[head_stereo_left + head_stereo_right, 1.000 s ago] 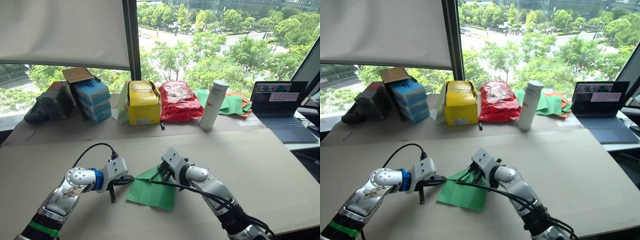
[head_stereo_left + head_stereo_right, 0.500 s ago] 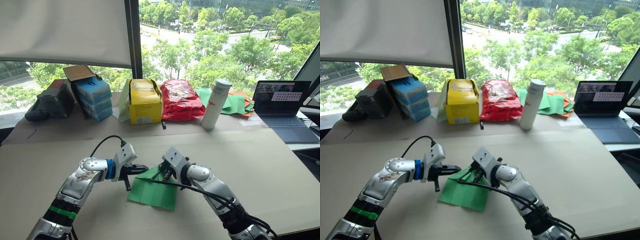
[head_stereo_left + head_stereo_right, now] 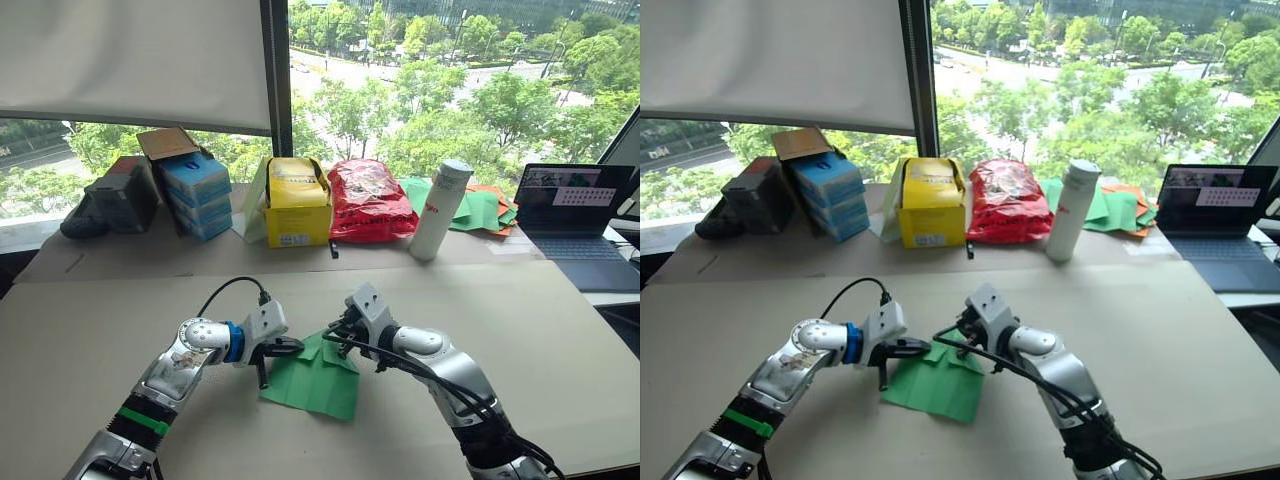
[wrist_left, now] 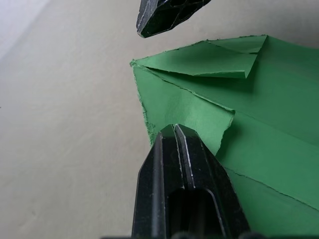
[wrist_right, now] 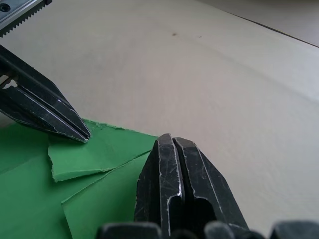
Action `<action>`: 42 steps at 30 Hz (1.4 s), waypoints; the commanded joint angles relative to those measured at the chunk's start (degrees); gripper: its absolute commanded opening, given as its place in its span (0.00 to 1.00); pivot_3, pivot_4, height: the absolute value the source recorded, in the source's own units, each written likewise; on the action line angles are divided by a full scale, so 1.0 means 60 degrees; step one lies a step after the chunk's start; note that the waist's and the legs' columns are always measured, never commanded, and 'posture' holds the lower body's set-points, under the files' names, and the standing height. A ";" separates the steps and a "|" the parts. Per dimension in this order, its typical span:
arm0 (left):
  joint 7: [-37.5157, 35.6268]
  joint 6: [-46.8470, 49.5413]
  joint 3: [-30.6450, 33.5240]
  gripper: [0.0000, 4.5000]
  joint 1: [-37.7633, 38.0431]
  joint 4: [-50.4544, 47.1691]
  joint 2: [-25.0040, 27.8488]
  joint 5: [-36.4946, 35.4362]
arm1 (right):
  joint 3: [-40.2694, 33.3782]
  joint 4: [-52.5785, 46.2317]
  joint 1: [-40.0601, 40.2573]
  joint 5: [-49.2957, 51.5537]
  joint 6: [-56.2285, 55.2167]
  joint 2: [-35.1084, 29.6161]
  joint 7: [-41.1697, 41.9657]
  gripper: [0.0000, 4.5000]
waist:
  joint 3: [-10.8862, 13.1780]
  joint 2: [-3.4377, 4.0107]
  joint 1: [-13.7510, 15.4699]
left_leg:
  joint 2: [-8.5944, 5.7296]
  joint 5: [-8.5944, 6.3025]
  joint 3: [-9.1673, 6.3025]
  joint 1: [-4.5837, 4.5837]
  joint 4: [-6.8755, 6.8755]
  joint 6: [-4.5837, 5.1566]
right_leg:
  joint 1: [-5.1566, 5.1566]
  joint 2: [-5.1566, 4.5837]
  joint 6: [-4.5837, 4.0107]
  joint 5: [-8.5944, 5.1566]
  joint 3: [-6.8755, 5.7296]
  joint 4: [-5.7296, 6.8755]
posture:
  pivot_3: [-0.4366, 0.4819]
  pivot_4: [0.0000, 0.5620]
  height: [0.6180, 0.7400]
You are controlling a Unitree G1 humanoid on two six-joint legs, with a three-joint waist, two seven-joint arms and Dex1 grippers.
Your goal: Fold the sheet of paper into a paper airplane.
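The sheet of paper (image 3: 316,380) lies flat on the table, bright green, partly folded, with a small flap (image 5: 94,152) turned over at its far corner. My left gripper (image 3: 292,347) is shut, and its tip (image 4: 174,128) rests on the paper's ragged left edge at that flap. My right gripper (image 3: 333,334) is shut too. It hovers at the paper's far edge (image 5: 169,139), a short gap from the left gripper's tip (image 5: 83,135). Neither gripper has paper between its fingers.
Along the window stand blue boxes (image 3: 196,192), a yellow box (image 3: 297,205), a red bag (image 3: 366,200), a white bottle (image 3: 443,210), a heap of green and orange sheets (image 3: 482,210) and a laptop (image 3: 580,215). Bare table (image 3: 540,330) surrounds the paper.
My left gripper has moved a little to the right until its shut tip reached the paper's left flap. The right gripper stays at the far edge. The camera has shifted slightly.
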 commanded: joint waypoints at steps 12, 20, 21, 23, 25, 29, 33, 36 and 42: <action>-0.0110 -0.0153 -0.0555 0.00 0.0164 0.0622 -0.0066 0.0609 | -0.0882 -0.3393 0.3082 0.2238 0.0597 -0.4132 0.2681 0.00 | -0.0003 0.0006 0.0110 | 0.0008 -0.0020 0.0006 0.0017 0.0009 0.0035 | 0.0029 -0.0006 0.0022 -0.0007 0.0003 -0.0025 | 0.48 0.27 1.00; -0.0079 -0.0125 -0.0508 0.00 0.0155 0.0587 -0.0025 0.0649 | 0.0811 -0.2893 0.3231 0.1013 -0.0518 -0.4151 0.2071 0.00 | -0.0035 -0.0042 0.0106 | 0.0007 -0.0020 0.0007 0.0024 0.0009 0.0034 | 0.0031 -0.0002 0.0024 -0.0009 0.0002 -0.0025 | 0.48 0.27 1.00; -0.0081 -0.0119 -0.0502 0.00 0.0164 0.0575 -0.0014 0.0654 | 0.0840 -0.2901 0.3264 0.1015 -0.0560 -0.4106 0.2049 0.00 | -0.0043 -0.0053 0.0104 | 0.0009 -0.0020 0.0007 0.0031 0.0009 0.0034 | 0.0034 -0.0003 0.0023 -0.0009 0.0003 -0.0025 | 0.48 0.27 1.00; -0.0082 -0.0125 -0.0492 0.00 0.0167 0.0589 -0.0003 0.0676 | 0.0750 -0.3062 0.3333 0.1192 -0.0672 -0.4090 0.2170 0.00 | -0.0056 -0.0073 0.0102 | 0.0015 -0.0020 0.0006 0.0045 0.0008 0.0034 | 0.0045 -0.0008 0.0020 -0.0011 0.0003 -0.0025 | 0.48 0.27 1.00; -0.0092 -0.0137 -0.0472 0.00 0.0189 0.0596 0.0014 0.0699 | 0.0614 -0.3430 0.3475 0.1518 -0.0782 -0.4192 0.2485 0.00 | -0.0058 -0.0076 0.0106 | 0.0017 -0.0020 0.0004 0.0050 0.0008 0.0033 | 0.0049 -0.0015 0.0019 -0.0012 0.0004 -0.0025 | 0.48 0.27 1.00; -0.0160 -0.0163 -0.0531 0.00 0.0147 0.0683 -0.0013 0.0747 | 0.0600 -0.4607 0.3871 0.2775 -0.0598 -0.4614 0.3567 0.00 | -0.0056 -0.0072 0.0120 | 0.0015 -0.0021 -0.0001 0.0016 0.0006 0.0034 | 0.0028 -0.0024 0.0019 -0.0012 0.0004 -0.0029 | 0.48 0.27 1.00; -0.0328 -0.0188 -0.0658 0.00 0.0024 0.0728 -0.0020 0.0809 | 0.1329 -0.4279 0.3483 0.2469 -0.0731 -0.4093 0.3143 0.00 | -0.0055 -0.0073 0.0116 | 0.0014 -0.0021 -0.0001 0.0018 0.0017 0.0033 | 0.0031 -0.0034 0.0021 -0.0010 0.0002 -0.0029 | 0.48 0.27 1.00; -0.0392 -0.0189 -0.0715 0.00 -0.0075 0.0781 -0.0012 0.0853 | 0.1668 -0.4172 0.3348 0.2258 -0.0713 -0.3912 0.2866 0.00 | -0.0055 -0.0073 0.0123 | 0.0013 -0.0021 -0.0001 0.0017 0.0022 0.0033 | 0.0028 -0.0035 0.0022 -0.0010 -0.0001 -0.0028 | 0.48 0.27 1.00; -0.0611 -0.0067 -0.0734 0.00 -0.0227 0.0833 0.0024 0.0795 | 0.2706 -0.3665 0.3001 0.1091 -0.0727 -0.2938 0.1442 0.00 | -0.0055 -0.0072 0.0127 | 0.0006 -0.0021 0.0002 0.0001 0.0021 0.0033 | 0.0014 -0.0023 0.0023 -0.0011 -0.0003 -0.0024 | 0.48 0.27 1.00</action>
